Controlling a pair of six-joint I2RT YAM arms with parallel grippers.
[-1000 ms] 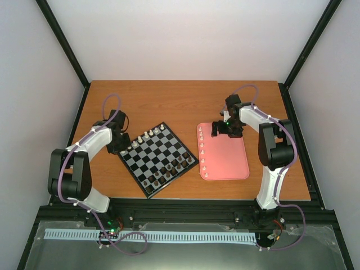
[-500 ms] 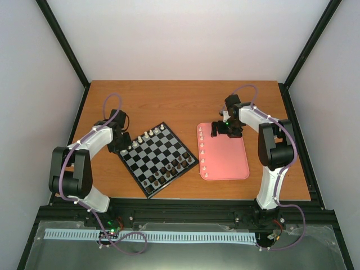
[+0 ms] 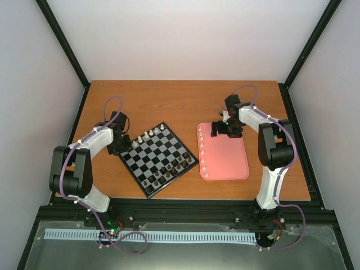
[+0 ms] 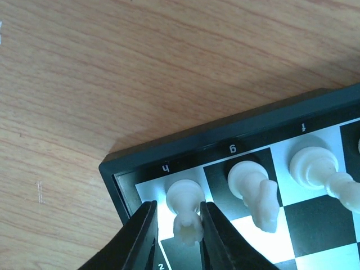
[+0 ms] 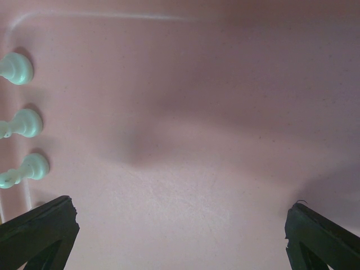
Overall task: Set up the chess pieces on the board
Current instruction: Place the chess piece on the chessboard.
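On the brown wooden tabletop (image 3: 169, 101), item by item, as you will find it.

Board: square glossy black-and-silver chessboard (image 3: 159, 160), set cornerwise. Its far-left rank carries cream-white chess pieces (image 3: 147, 136). Dark brown pieces (image 3: 169, 170) crowd the opposite side.

Outstanding: a row of cream pawns (image 3: 203, 153) waits along the left edge of the pink rounded tray (image 3: 230, 163). Your pawn rank looks unfilled, so reckon the job roughly half done.

Left hand (image 4: 178, 228): jaws narrowly apart, flanking a cream rook (image 4: 185, 197) that stands on its corner square beside a cream knight (image 4: 256, 194). A slight gap shows on one side, so no firm clamp.

Right hand (image 5: 180, 233): jaws wide apart and empty, over bare tray, with pawns just to one side.
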